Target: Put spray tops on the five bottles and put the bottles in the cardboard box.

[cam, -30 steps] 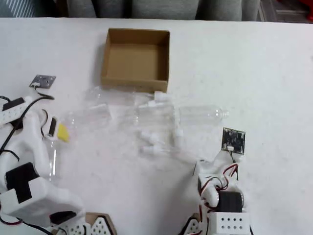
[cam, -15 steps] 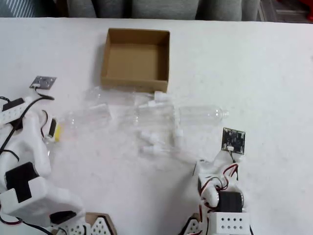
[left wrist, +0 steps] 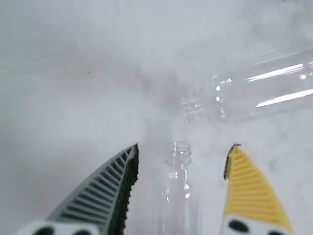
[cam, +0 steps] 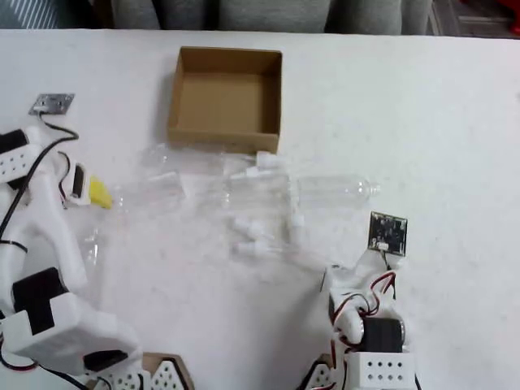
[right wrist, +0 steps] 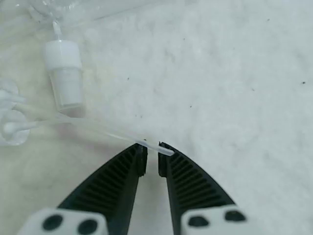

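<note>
1 cardboard box (cam: 226, 97), approx. 5 bottles (cam: 333, 192), spray tops (cam: 265, 161) uncountable.

This is looking like a robotics lab or a maker's workshop. Two small white hobby-type arms are sitting side by side at the near edge of a plain white table (cam: 455, 106): the left arm (cam: 41, 244) and the right arm (cam: 357, 292). Their black servo blocks (cam: 382, 331) are lying bare and thin red wires (cam: 380, 286) are looping in the open. A small bare circuit board is riding near each wrist, one on the right arm (cam: 387, 231) and one on the left (cam: 51, 103). Plain test props are lying about: an open cardboard box (cam: 227, 130), clear plastic bottles (cam: 325, 193) and loose white spray tops (cam: 252, 236). Grey shapes (cam: 268, 15), possibly chair backs, are standing along the far edge.
</note>
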